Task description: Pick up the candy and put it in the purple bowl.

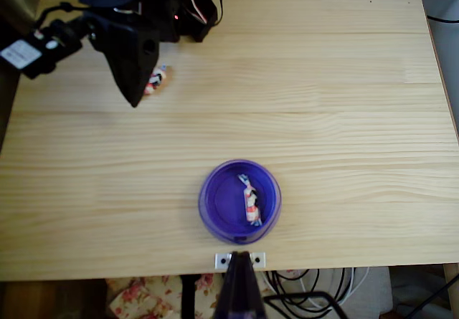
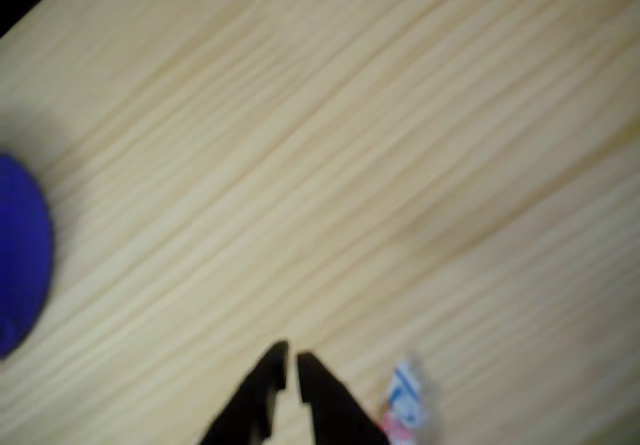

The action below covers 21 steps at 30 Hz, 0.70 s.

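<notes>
My end effector [image 2: 291, 363] has its tips almost together, holding nothing. One candy [image 1: 250, 203] lies in the purple bowl [image 1: 215, 190]. Another candy [image 2: 404, 402] lies on the desk [image 1: 323, 104], just beside my tips.

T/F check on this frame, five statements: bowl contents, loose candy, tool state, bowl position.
1. The round glossy purple plastic bowl holds one twist-wrapped candy. True.
2. A second twist-wrapped candy lies on the pale wooden table beside the black tool. True.
3. The tool is clamped on that candy. False: in the wrist view its tips sit nearly together with nothing between them, and the candy lies just to their right.
4. The bowl is tipped on its side. False: it sits upright.
5. The bowl stands at the far edge of the table in the overhead view. False: it sits near the bottom edge.
</notes>
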Each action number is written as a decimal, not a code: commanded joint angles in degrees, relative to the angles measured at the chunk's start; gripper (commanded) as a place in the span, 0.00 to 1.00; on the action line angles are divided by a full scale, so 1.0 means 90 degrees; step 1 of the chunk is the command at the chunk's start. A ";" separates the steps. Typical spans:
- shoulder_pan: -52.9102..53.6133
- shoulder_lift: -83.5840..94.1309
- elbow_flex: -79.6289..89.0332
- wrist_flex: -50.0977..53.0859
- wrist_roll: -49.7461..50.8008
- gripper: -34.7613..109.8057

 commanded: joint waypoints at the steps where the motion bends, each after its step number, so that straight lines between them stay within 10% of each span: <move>1: -0.0146 0.0078 -0.1064 0.0176 0.0225 0.24; 21: -0.0254 -0.6006 -0.5498 0.2754 0.2480 0.24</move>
